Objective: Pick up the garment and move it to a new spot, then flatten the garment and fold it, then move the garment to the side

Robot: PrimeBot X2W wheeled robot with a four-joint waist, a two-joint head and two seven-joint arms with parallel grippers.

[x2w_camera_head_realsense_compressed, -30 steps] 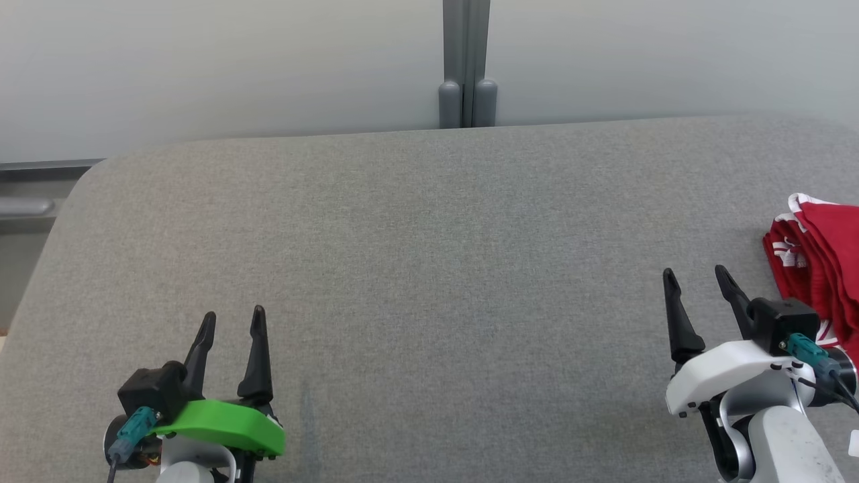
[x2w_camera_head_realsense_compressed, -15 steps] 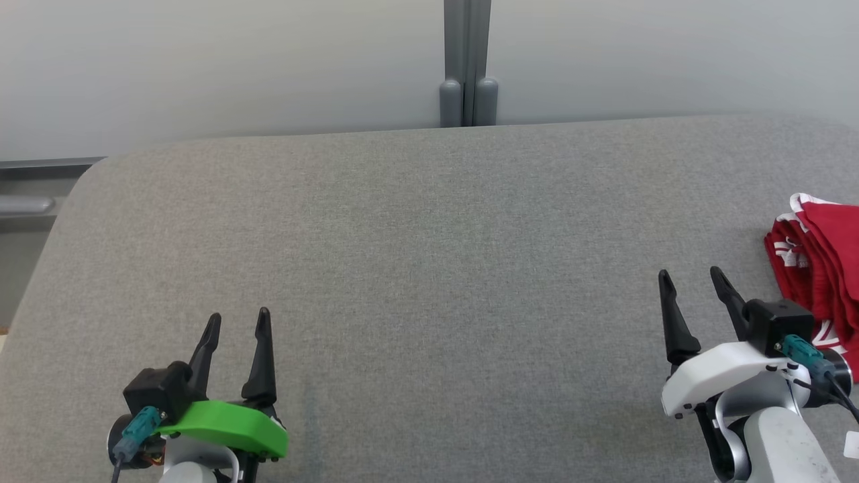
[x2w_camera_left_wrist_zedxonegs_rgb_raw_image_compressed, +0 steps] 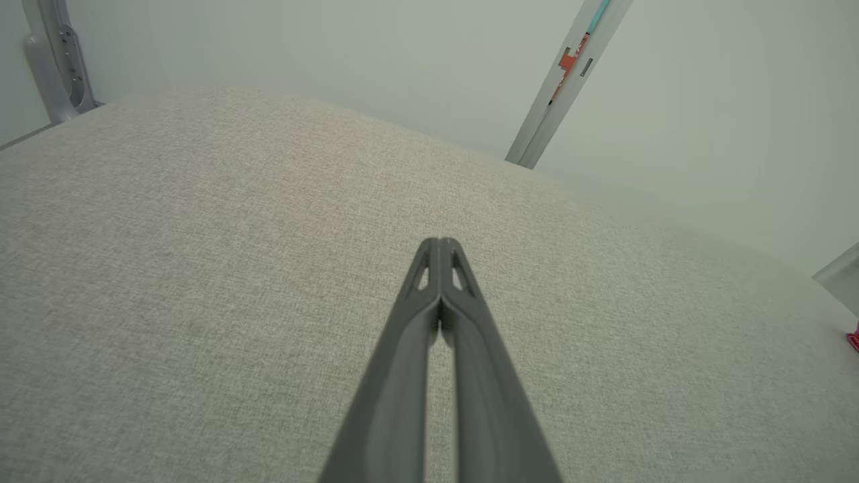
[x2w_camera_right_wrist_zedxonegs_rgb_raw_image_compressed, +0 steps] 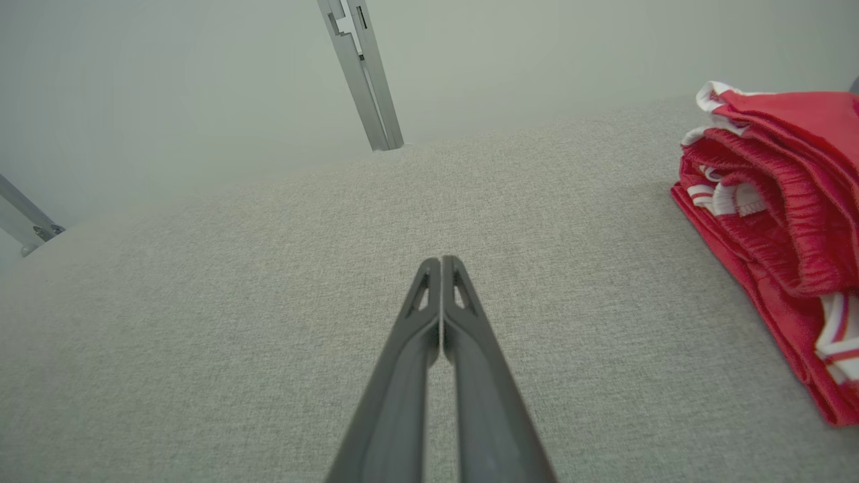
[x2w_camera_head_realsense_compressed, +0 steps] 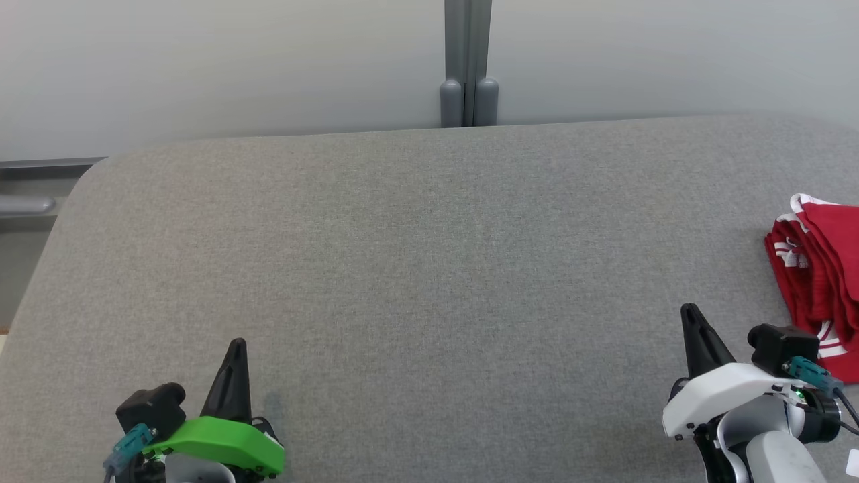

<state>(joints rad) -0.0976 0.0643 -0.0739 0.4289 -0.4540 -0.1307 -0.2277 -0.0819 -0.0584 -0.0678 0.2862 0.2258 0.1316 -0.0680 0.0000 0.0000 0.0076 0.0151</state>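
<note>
1. Pinching tight, the left end effector [x2w_camera_head_realsense_compressed: 236, 345] reads as one dark spike in the head view, jaws fully together and gripping nothing.
2. The left wrist view backs that up: both fingers [x2w_camera_left_wrist_zedxonegs_rgb_raw_image_compressed: 402, 376] meet at the tips, with the grey fabric of the table [x2w_camera_left_wrist_zedxonegs_rgb_raw_image_compressed: 201, 268] spreading ahead of them and to either side.
3. Over to the right end effector [x2w_camera_head_realsense_compressed: 692, 312], and it's the same story: jaws narrowed right down, tips pressed together, nothing held.
4. In the right wrist view its fingers [x2w_camera_right_wrist_zedxonegs_rgb_raw_image_compressed: 402, 376] point across plain table fabric, and they are clear of it, not touching.
5. And here's the garment [x2w_camera_head_realsense_compressed: 822, 268], red with white trim. It lies in a folded, stacked bundle on the table, to the right of the right end effector and a little ahead of its tips, near but apart.
6. The layered folds face that end effector, with white striped edges peeking out between the layers. The garment's far side runs off the edge of the head view.
7. From the left end effector the garment sits well apart, far off to the right, past the right end effector.
8. Beyond both sets of tips the table ends at a pale wall [x2w_camera_head_realsense_compressed: 201, 67]. A grey post [x2w_camera_head_realsense_compressed: 468, 67] stands behind the far edge, roughly between the two end effectors.
</note>
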